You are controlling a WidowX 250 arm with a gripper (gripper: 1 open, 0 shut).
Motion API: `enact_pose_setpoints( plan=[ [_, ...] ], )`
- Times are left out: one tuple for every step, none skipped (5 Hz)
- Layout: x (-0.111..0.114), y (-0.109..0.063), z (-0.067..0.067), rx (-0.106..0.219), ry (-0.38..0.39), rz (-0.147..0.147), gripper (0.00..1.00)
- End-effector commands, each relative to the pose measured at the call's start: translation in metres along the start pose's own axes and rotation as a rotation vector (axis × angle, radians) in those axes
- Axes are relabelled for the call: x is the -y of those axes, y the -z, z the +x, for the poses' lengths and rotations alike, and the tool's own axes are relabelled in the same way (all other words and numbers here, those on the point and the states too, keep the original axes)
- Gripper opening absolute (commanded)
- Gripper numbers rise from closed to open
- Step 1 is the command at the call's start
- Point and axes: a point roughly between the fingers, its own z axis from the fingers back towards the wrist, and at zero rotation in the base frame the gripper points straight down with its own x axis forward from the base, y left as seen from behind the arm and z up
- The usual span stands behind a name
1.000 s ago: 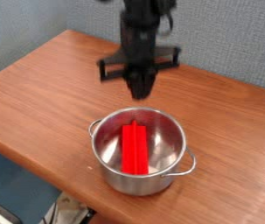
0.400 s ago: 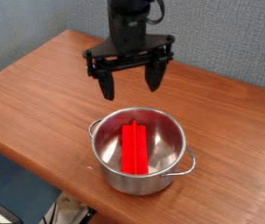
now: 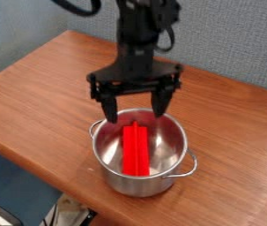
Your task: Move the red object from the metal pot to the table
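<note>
Red object [image 3: 136, 148]: lies lengthwise on the floor of the metal pot [image 3: 144, 184], running from about 12 to 6 o'clock; I see it untouched.
Metal pot: stands near the front edge of the table [image 3: 30, 97], loop handles at roughly 10 and 4 o'clock.
Gripper [image 3: 136, 108]: fingers spread wide, pointing straight down, tips just above the pot's rim at 12 o'clock.
Change: a second ago I had it pressed together and higher up, farther back; now it has opened and dropped toward the pot.
Meaning: I judge the approach nearly done; the block is not yet gripped, and lowering inside to straddle it comes next.
Table: bare wood beyond the pot leaves room for set-down.
</note>
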Motion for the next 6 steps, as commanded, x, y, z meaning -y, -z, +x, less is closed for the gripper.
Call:
enact_pose_setpoints(
  plan=[
    [0.003,0.01,-0.003,0.029,0.029,0.013,1.0],
    [0.004,0.026,-0.008,0.035,0.051,0.038,1.0],
    [0.004,0.04,-0.01,0.035,0.059,0.052,1.0],
    [0.004,0.051,-0.011,0.031,0.056,0.066,1.0],
    [0.003,0.059,-0.01,0.024,0.051,0.074,1.0],
    [0.002,0.066,-0.01,0.019,0.049,0.08,0.0]
  ],
)
